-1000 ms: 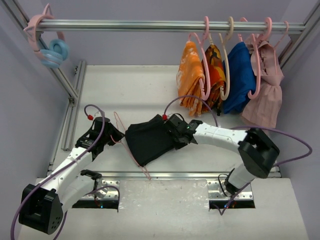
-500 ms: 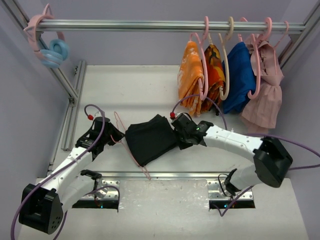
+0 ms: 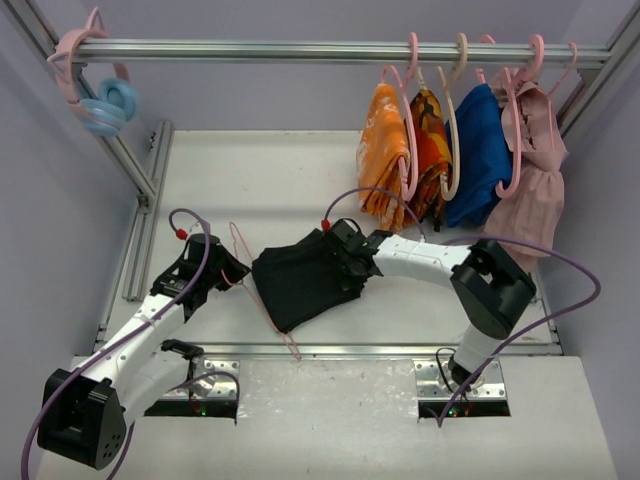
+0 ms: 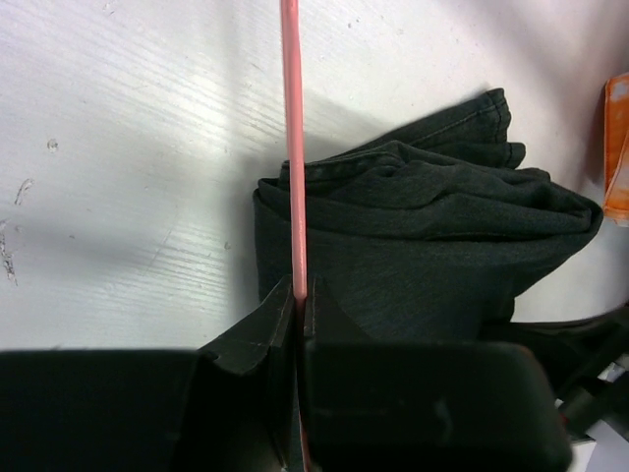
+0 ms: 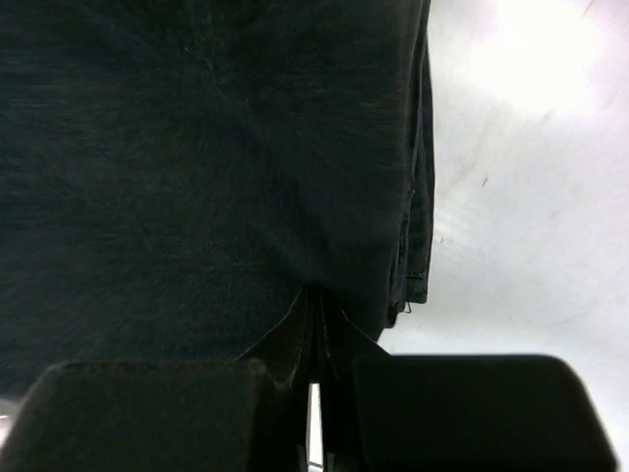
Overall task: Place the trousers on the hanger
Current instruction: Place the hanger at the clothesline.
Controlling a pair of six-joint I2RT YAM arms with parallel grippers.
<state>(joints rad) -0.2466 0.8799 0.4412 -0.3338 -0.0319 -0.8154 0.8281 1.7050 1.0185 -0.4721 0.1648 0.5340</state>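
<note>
The black trousers [image 3: 298, 282] lie folded in the middle of the table. The thin pink hanger [image 3: 283, 335] lies at their left edge, its wire passing under the fabric. My left gripper [image 3: 226, 272] is shut on the hanger's wire; in the left wrist view the hanger [image 4: 292, 147] runs straight up from that gripper [image 4: 300, 295], with the trousers [image 4: 423, 246] to its right. My right gripper [image 3: 347, 268] is shut but empty, moving over the trousers' right part. In the right wrist view the trousers [image 5: 197, 147] fill the picture above this gripper [image 5: 314, 300].
A metal rail [image 3: 300, 50] crosses the back. On its right hang orange patterned cloths [image 3: 385, 160], a blue garment [image 3: 480, 155], a pink garment [image 3: 535, 185] and a beige hanger [image 3: 455, 120]. A pale blue ring [image 3: 108, 105] hangs at the left. A frame post [image 3: 130, 165] slants down there.
The right arm swung out to the right, then back left, its gripper now over the trousers' right part. The fabric's right side shifted slightly. The left arm and hanger have not moved.
</note>
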